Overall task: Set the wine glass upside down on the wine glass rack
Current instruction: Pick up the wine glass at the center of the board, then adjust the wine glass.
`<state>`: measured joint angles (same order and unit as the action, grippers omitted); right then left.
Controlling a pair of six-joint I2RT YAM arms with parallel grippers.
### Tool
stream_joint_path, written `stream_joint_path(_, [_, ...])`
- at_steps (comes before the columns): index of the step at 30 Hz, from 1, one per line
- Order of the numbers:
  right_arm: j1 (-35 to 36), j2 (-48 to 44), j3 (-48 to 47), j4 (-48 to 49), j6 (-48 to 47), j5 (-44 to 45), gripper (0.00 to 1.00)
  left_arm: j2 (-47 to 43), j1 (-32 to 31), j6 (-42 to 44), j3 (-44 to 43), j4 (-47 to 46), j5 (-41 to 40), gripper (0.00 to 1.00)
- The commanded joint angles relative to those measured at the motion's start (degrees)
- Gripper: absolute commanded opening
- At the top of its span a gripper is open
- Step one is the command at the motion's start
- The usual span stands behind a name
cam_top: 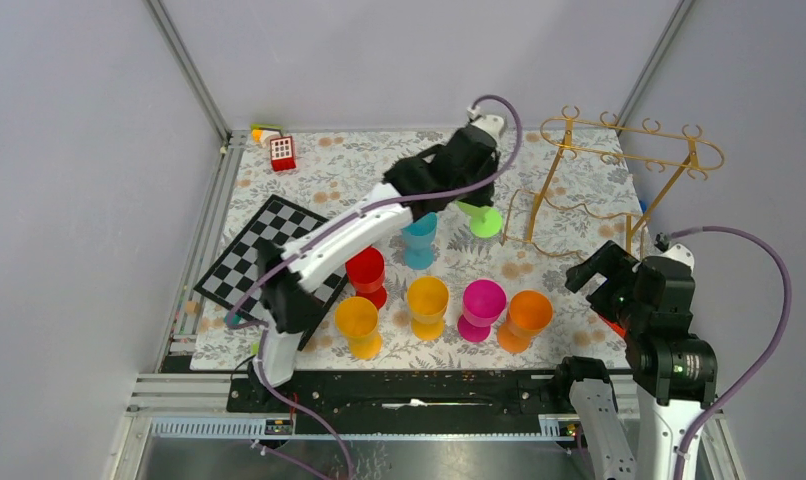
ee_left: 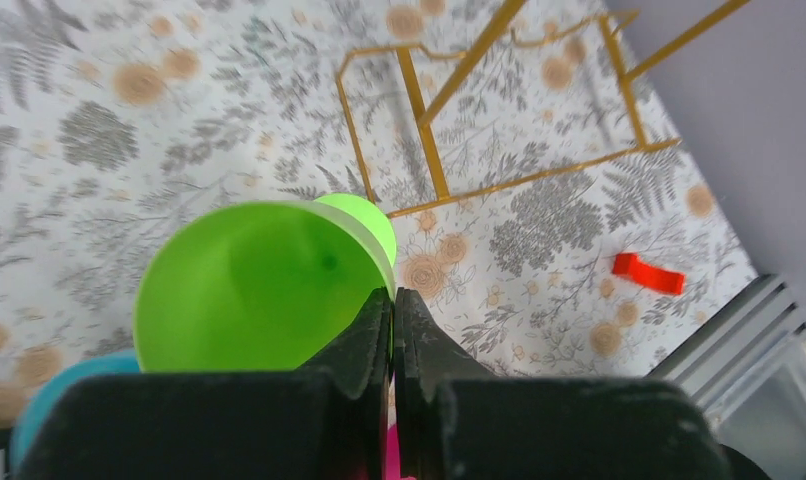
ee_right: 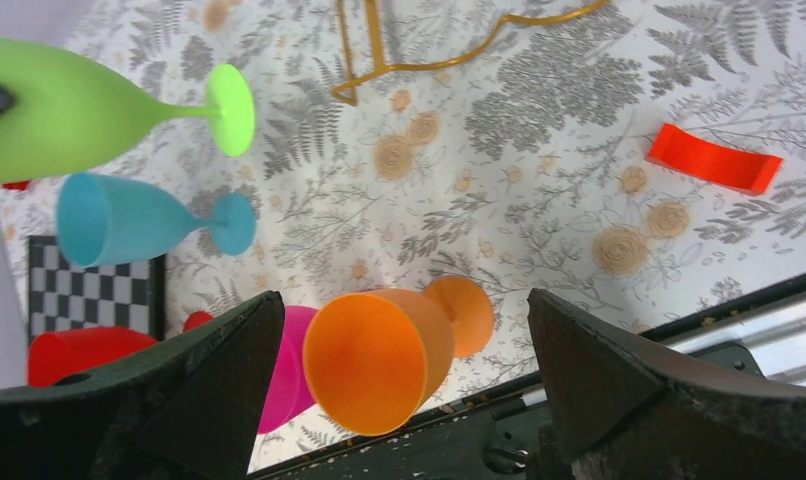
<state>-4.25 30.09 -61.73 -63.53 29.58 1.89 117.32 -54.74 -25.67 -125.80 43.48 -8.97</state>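
The green wine glass (cam_top: pixel 482 218) is held on its side just left of the gold wire rack (cam_top: pixel 629 150), bowl and foot well above the cloth. My left gripper (cam_top: pixel 459 175) is shut on its rim; in the left wrist view the fingertips (ee_left: pixel 392 292) pinch the edge of the green bowl (ee_left: pixel 249 290). The rack's wire base (ee_left: pixel 429 150) lies beyond it. My right gripper (cam_top: pixel 594 275) is open and empty, hovering near the table's front right. The right wrist view shows its gap (ee_right: pixel 406 296) over an orange glass, the green glass (ee_right: pixel 69 110) far left and the rack base (ee_right: pixel 379 60).
Blue (cam_top: pixel 419 240), red (cam_top: pixel 367 272), amber (cam_top: pixel 359 325), yellow (cam_top: pixel 427 305), magenta (cam_top: pixel 481 305) and orange (cam_top: pixel 527 318) glasses stand near the front. A checkerboard (cam_top: pixel 264 255) lies left, a red toy block (cam_top: pixel 283 152) at the back left. A small red piece (ee_right: pixel 714 160) lies right.
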Motion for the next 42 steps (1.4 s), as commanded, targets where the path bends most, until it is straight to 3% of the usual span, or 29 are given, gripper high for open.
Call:
stream_joint_path(1, [0.38,0.99,-4.87,1.52,-1.18,-6.41,0.99,-13.18,2.5,1.09,3.86,-5.82,-5.53,0.0])
stream_joint_path(7, [0.38,2.42,-9.16,3.37,-0.15,-14.04,0.99,-24.02,7.72,-1.39,10.09,-9.01,-4.99,0.0])
stream_joint_path(14, [0.39,7.75,-17.26,7.28,3.67,-20.12,0.99,-37.66,13.53,-5.5,21.29,-16.9,2.34,0.0])
stream_joint_path(21, [0.38,17.99,-27.37,8.42,6.2,-27.03,0.95,-48.22,16.19,-9.85,31.22,-20.28,-1.23,0.0])
stream_joint_path(31, [2.3,24.27,-29.37,12.24,11.11,-33.27,0.9,-52.09,17.83,-13.66,36.41,-22.96,5.54,0.0])
stream_joint_path(42, [14.95,31.09,-32.7,9.83,9.3,-27.57,0.87,-49.67,17.83,-22.25,37.24,-25.52,18.91,0.0])
